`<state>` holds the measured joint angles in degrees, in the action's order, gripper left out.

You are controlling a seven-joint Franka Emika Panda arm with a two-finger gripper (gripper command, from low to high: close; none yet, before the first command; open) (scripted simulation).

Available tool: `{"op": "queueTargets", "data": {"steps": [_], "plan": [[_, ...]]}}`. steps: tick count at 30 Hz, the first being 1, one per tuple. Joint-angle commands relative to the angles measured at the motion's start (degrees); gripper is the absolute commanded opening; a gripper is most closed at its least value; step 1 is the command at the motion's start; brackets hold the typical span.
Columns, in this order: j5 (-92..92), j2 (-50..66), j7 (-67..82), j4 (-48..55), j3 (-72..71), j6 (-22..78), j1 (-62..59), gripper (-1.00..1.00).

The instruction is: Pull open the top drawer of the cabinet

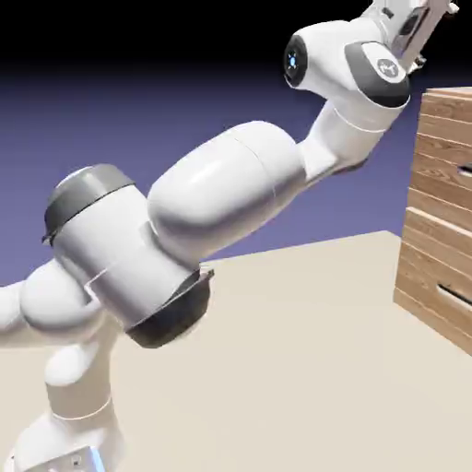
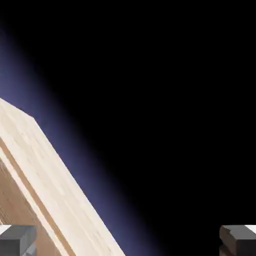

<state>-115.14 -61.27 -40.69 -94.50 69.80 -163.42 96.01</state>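
Note:
The cabinet of light-brown planks stands at the exterior view's right edge, partly cut off. Its top drawer is the upper plank front, flush with the cabinet's face. The handle shows only as a dark sliver at the picture's edge. My hand is raised above and left of the cabinet's top corner, apart from it. In the hand view my gripper is open, with its fingertips far apart and nothing between them. The cabinet's top edge slants across that view's lower left.
A lower drawer front with a dark handle slot sits under the top drawer. The beige table stretches from the arm's base to the cabinet's foot. The arm's big elbow fills the picture's middle.

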Motion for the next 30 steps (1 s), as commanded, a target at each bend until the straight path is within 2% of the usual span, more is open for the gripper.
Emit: {"op": "queueTargets", "data": {"steps": [1, 17, 30], "plan": [[-2.5, -0.6, 0.0, 1.4, 1.5, 0.2, 2.1, 1.00], [-41.2, -10.2, 0.6, 23.8, 25.0, 3.8, 34.1, 1.00], [-31.3, -18.8, 21.5, 48.7, 22.0, -3.6, 49.7, 1.00]]}}
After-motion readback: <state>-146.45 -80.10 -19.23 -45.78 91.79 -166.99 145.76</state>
